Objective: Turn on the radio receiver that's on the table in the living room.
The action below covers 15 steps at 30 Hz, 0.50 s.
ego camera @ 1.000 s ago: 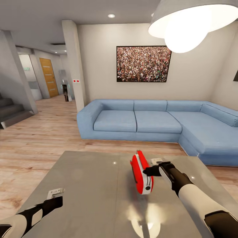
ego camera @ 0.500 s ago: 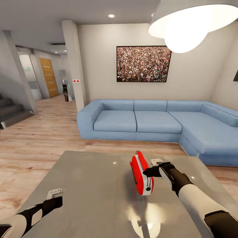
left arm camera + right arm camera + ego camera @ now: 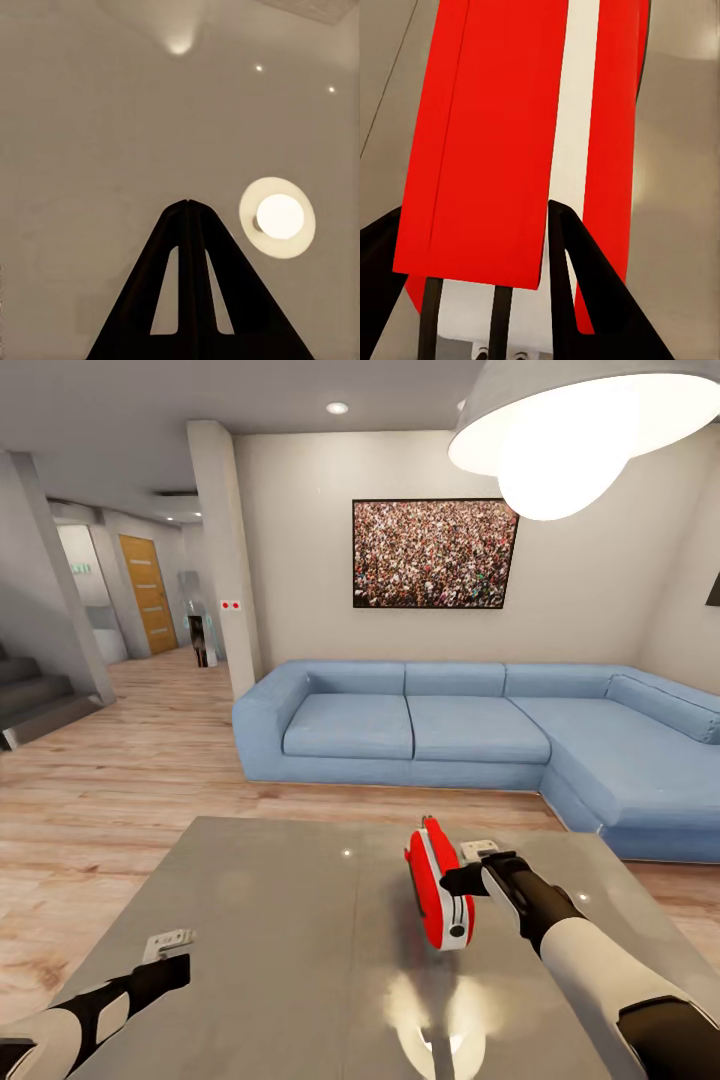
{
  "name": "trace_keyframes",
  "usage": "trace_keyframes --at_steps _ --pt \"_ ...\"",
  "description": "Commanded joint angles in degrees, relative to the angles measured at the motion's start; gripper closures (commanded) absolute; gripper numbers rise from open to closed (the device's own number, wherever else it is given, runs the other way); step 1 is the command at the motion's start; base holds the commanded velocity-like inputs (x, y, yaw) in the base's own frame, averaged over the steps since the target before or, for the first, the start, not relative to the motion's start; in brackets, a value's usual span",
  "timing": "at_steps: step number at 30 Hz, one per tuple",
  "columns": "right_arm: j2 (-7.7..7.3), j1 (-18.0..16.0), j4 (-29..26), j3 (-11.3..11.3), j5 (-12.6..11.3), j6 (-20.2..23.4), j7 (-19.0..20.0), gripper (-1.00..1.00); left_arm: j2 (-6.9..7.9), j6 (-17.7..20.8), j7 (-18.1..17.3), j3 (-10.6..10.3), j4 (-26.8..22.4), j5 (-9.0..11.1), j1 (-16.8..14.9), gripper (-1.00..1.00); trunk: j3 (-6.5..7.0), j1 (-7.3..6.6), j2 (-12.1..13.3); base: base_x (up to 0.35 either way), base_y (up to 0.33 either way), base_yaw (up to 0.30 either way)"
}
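Two claws are over your glossy grey surface point(image 3: 270, 920). The radio receiver point(image 3: 438, 883) is held up, tilted, over the right half of the surface, in front of the light-blue sofa point(image 3: 480, 735). Your right claw point(image 3: 462, 878) is up against the radio's right side; in the right wrist view its dark fingers point(image 3: 577, 277) are spread, one on each side of the red body and white band, gripping the radio. Your left claw point(image 3: 170, 952) hovers low at the near left, fingers point(image 3: 187, 255) pressed together on nothing.
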Motion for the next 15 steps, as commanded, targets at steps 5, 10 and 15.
trace_keyframes --at_steps 5,10,15 --pt "0.0 -0.02 0.0 -0.03 -0.15 -0.05 0.1 1.0 0.05 0.0 0.0 0.0 0.01 0.0 0.0 1.0 0.0 0.0 0.0 0.0 0.0 0.0" --pt "0.0 -0.02 0.0 -0.03 -0.23 -0.01 0.53 1.0 -0.06 0.0 0.0 0.0 0.01 0.0 0.0 1.0 -0.35 0.44 -0.8 0.0 0.0 0.0" --pt "0.0 -0.02 0.05 -0.03 -0.26 0.05 0.67 1.0 -0.18 0.0 0.0 -0.01 0.01 0.0 0.0 1.0 -1.25 1.54 -2.81 0.0 0.0 0.0"
